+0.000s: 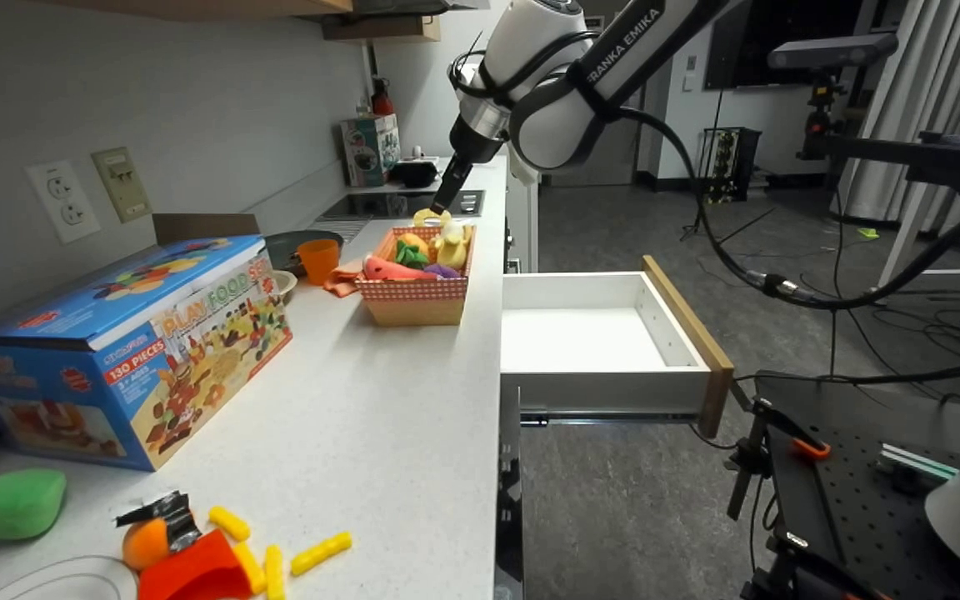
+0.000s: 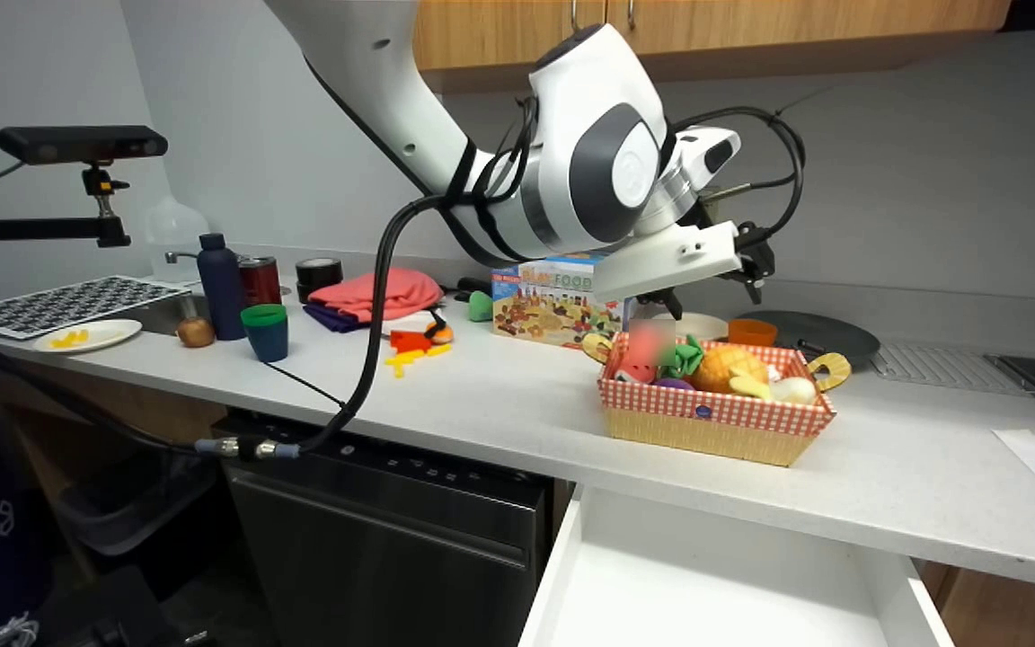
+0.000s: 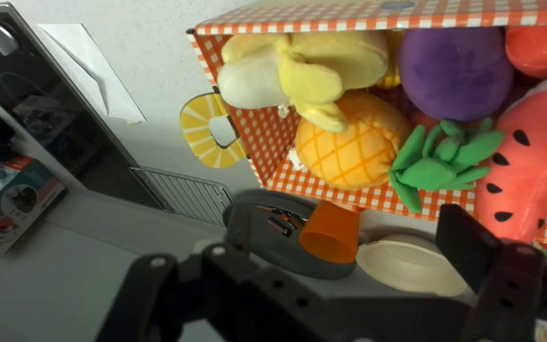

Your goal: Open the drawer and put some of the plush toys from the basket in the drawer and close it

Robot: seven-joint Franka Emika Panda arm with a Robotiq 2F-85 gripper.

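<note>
Speckled countertop (image 1: 380,400) bears a gingham-rimmed basket (image 2: 702,440) holding plush pineapple (image 3: 354,149) and watermelon (image 3: 530,156); your gripper (image 2: 717,306) hangs nearby, fingers (image 3: 466,247) apart, the smooth-walled drawer (image 1: 597,392) jutting out below.

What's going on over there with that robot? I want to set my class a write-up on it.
A robot arm reaches over a kitchen counter, its pincer hanging open near the basket and gripping nothing. Plush toys, among them a pineapple and a watermelon slice, sit in the basket. Below the counter, the drawer stands open and no toy shows in it, so filling and closing it seem to come next.
</note>
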